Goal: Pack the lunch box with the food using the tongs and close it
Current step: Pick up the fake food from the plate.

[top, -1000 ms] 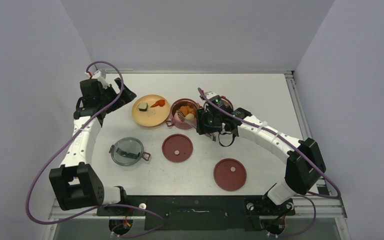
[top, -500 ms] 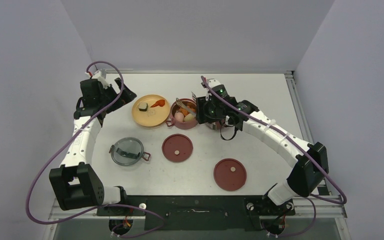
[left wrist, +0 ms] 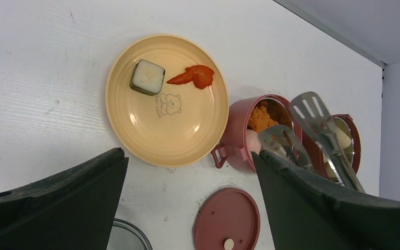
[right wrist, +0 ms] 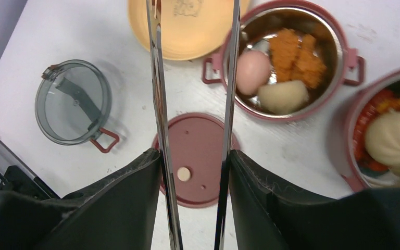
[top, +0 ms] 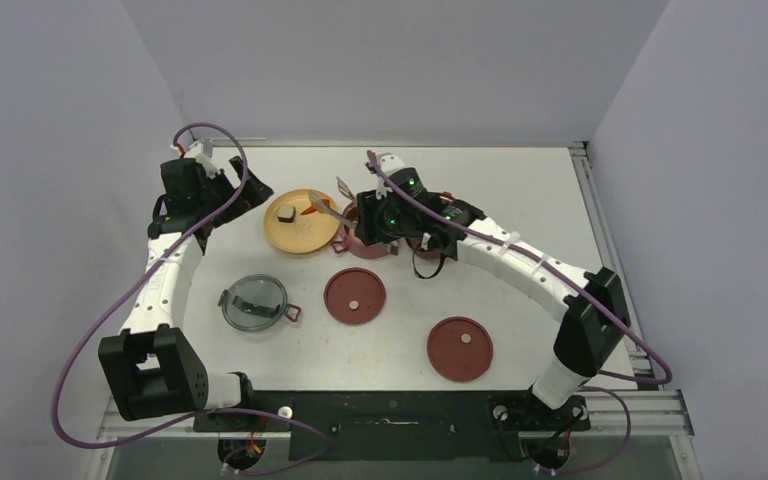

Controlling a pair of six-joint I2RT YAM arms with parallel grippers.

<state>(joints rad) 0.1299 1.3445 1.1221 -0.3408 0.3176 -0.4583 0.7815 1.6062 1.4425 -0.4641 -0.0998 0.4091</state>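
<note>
Two food pieces (left wrist: pixel 147 77) outstanding on plate (left wrist: pixel 135 130), left of centre frame; right pincer (right wrist: pixel 195 154), clamped on empty tongs (right wrist: pixel 158 78), shifted left off loaded lunch box tier (left wrist: pixel 237 127) toward plate, indicating fresh pickup; left pincer (left wrist: pixel 187 161) spread apart, idle upper left.

Both arms have white links (top: pixel 165 280), black joints (top: pixel 150 372), purple cables (top: pixel 207 126).

The table (top: pixel 520 200) holds a plate (top: pixel 300 240), containers (left wrist: pixel 238 130), disc lids (top: pixel 355 295), grey lid (top: pixel 254 301).
</note>
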